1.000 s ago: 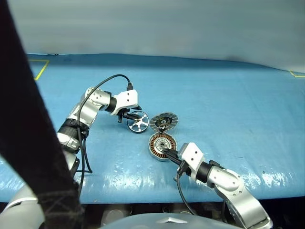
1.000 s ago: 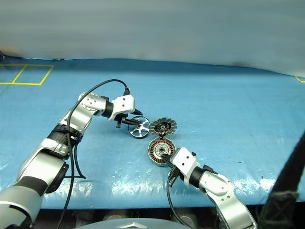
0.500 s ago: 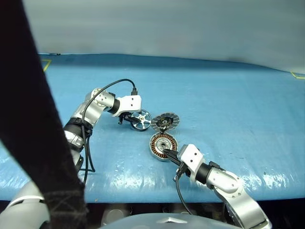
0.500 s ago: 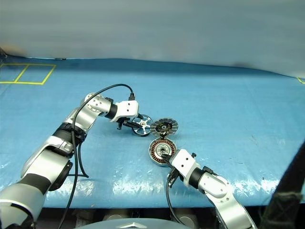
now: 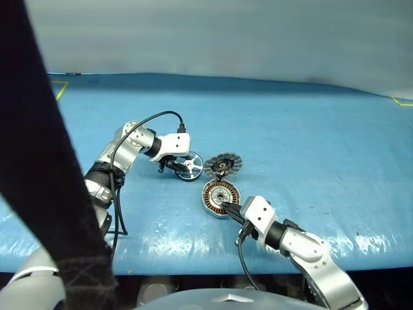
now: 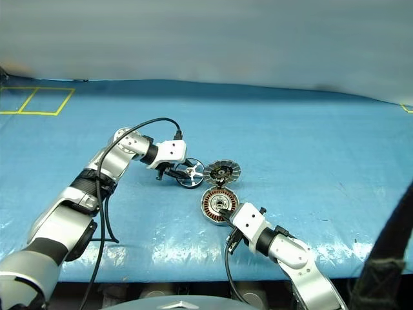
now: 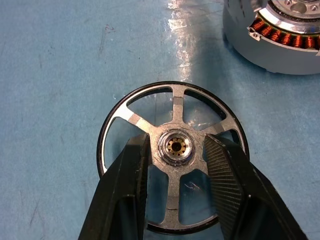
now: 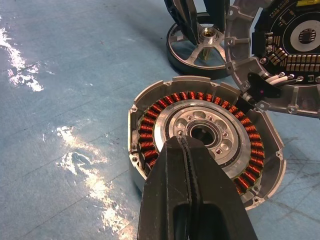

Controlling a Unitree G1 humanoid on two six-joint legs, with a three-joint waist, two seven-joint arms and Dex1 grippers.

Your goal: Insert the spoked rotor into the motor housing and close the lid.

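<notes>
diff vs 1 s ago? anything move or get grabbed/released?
Left end effector has its open fingers either side of the hub of the spoked rotor and has moved slightly over the blue table, beside the lid. No grab or release. Right end effector stays shut over the motor housing; housing and lid have not moved.

A wide counter (image 6: 303,135) covered in glossy blue sheeting fills the middle of the frame, with bright glare patches (image 6: 161,240) of overhead light along its near edge. Yellow tape lines (image 6: 39,101) mark squares at its upper left, and another yellow corner (image 5: 401,100) sits at the right. Behind it rises a plain pale grey wall (image 6: 206,39).
</notes>
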